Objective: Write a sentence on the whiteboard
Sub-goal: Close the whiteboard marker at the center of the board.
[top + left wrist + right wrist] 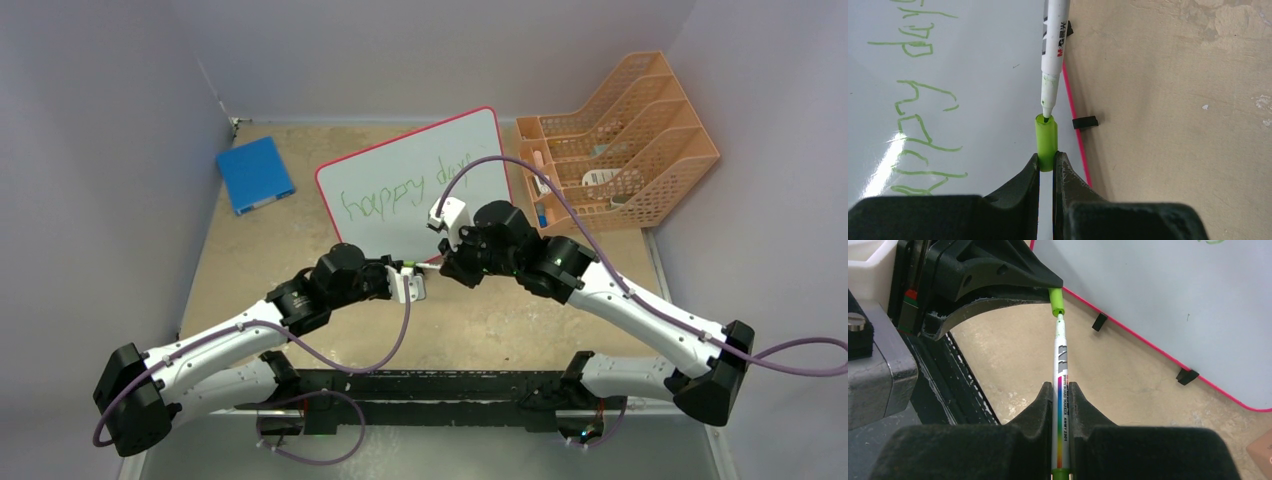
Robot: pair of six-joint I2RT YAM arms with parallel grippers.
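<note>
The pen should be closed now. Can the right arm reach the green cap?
Probably yes: its marker tip sits at the mouth of the cap, held by the left gripper; nothing between.

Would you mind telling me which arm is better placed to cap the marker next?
Probably right. The right tool grips the marker along its barrel, tip at the mouth of the cap, so it could push straight in. The left tool only pinches the cap's end, better held steady.
</note>
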